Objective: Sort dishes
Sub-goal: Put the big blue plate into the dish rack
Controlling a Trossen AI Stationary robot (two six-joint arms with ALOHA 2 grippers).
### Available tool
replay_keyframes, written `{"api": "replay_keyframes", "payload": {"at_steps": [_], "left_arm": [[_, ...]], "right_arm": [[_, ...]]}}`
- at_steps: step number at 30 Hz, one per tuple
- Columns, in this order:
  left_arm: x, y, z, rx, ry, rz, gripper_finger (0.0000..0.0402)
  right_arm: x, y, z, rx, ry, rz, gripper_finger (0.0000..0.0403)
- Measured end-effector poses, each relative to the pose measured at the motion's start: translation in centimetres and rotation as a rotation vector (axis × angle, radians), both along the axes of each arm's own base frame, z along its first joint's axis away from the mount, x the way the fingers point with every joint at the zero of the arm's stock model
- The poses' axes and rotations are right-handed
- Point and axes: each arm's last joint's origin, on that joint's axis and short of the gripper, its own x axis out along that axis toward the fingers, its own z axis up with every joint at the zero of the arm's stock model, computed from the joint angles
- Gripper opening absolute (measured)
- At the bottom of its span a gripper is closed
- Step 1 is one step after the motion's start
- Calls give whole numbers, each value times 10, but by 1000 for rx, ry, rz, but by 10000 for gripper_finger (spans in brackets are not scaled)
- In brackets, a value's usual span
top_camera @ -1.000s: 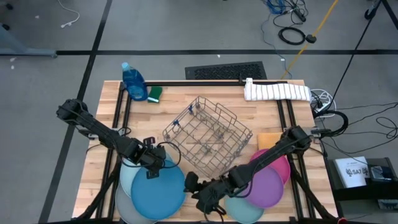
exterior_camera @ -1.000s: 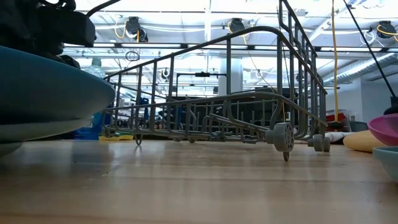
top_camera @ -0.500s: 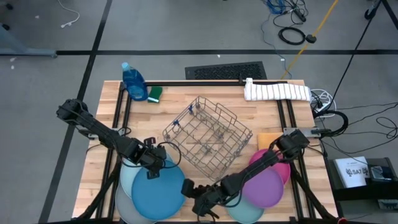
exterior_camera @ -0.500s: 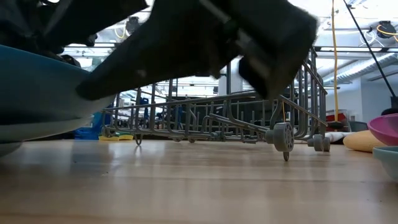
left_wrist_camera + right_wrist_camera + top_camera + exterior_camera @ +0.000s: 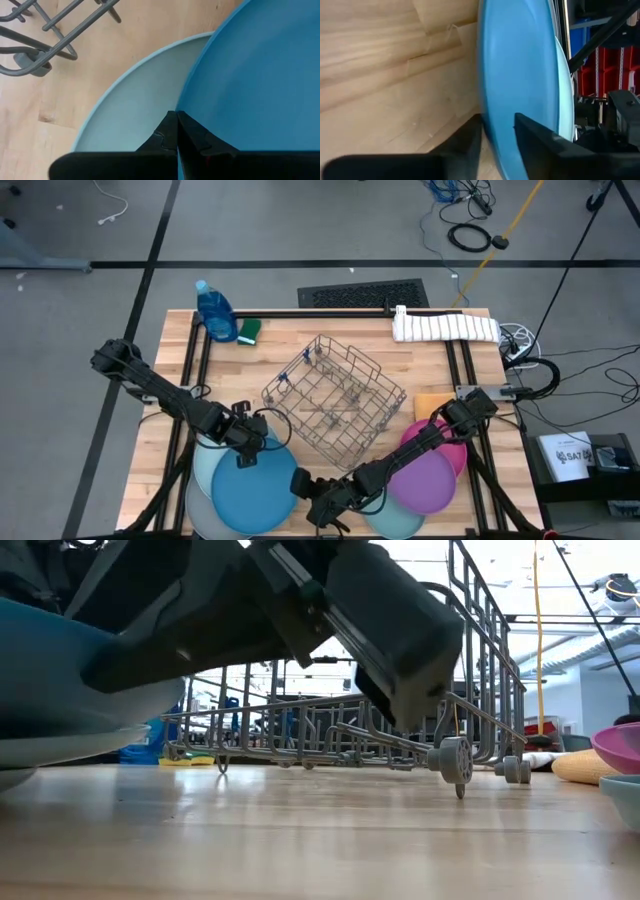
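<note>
A blue plate (image 5: pixel 255 495) lies on top of a pale blue plate (image 5: pixel 203 468) at the table's near left. My left gripper (image 5: pixel 252 452) is shut at the blue plate's far rim. From the table's right, my right gripper (image 5: pixel 303 488) has reached the plate's right rim, one finger on each side of it. In the low view the blue plate (image 5: pixel 70 670) sits tilted above the pale one. At the near right, a purple plate (image 5: pixel 430 480), a pink plate (image 5: pixel 455 450) and a teal plate (image 5: pixel 392 518) overlap. My left gripper pinches the blue plate's far rim (image 5: pixel 186 107) between its shut fingers, slanting down from the far left. The plate tilts over the pale blue plate (image 5: pixel 135 115). My right gripper is closing on the blue plate's right rim (image 5: pixel 497 112), one finger (image 5: pixel 470 137) beneath and one (image 5: pixel 532 137) on the upper face. The fingers slant down from the table's right.
A wire rack (image 5: pixel 335 395) stands tilted at mid-table, just beyond both grippers. An orange sponge (image 5: pixel 430 405) lies beside the pink plate. A blue bottle (image 5: pixel 213 310), a green sponge (image 5: pixel 248 330) and a rolled towel (image 5: pixel 445 327) line the far edge.
My right gripper has moved toward the table's left, up to the blue plate's right rim, and now fills the upper part of the low view. The blue plate and my left gripper have stayed put.
</note>
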Motion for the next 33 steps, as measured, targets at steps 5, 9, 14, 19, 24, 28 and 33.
{"api": "replay_keyframes", "payload": {"at_steps": [5, 9, 14, 19, 24, 28, 33], "left_arm": [[1, 0, 0, -3, -6, 0, 0], [1, -1, 1, -9, -16, 1, 0], [1, -1, 1, -10, -15, 2, 0], [3, -3, 10, -43, -41, -7, 0], [4, -2, 45, -93, -167, -16, 4], [-2, 2, 82, -113, -320, -31, 23], [-14, 11, 127, -115, -504, -48, 43]], "right_arm": [[0, 1, 0, -9, 2, 11, 29], [0, 1, 0, -31, -1, 25, 10], [-1, 4, 2, -59, -26, 28, 6], [-5, 9, 3, -122, -44, 31, 5], [-8, 15, 6, -201, -72, 31, 4], [-8, 21, 17, -264, -115, 6, 3], [-6, 25, 35, -336, -168, -40, 3]]}}
